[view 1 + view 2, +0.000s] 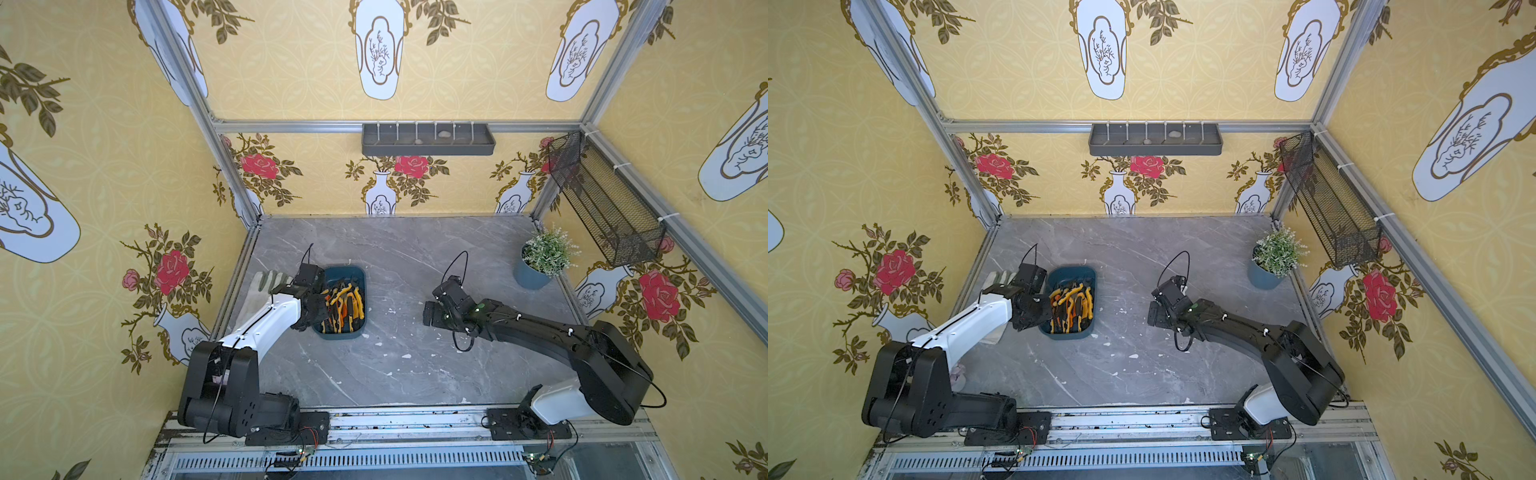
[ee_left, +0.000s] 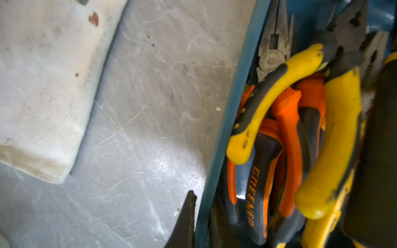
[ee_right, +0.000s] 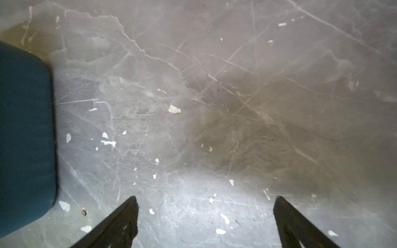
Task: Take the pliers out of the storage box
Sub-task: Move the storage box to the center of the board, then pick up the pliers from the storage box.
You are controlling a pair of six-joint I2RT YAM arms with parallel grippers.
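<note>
1. The pliers (image 1: 343, 302) lay tangled in the storage box (image 1: 348, 274), at 9 o'clock on the worktop (image 1: 395, 365).
2. The left gripper (image 1: 312, 313) sat at the box's 9 o'clock wall; its jaws were nearly closed. Clearing the rim, then pinching one top handle, seemed wisest.
3. The right gripper (image 3: 206, 204), jaws released, hung at 3 o'clock, well apart.

Top views bright, evenly lit, edges bowed. Wrist views soft: glare on marble tabletop (image 2: 163, 165), storage box (image 3: 25, 139) blurred.

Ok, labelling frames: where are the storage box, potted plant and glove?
storage box (image 1: 336, 333), in a top view, near outer wall.
potted plant (image 1: 530, 280), in a top view, blue pot.
glove (image 1: 266, 280), in a top view, fingers.
</note>
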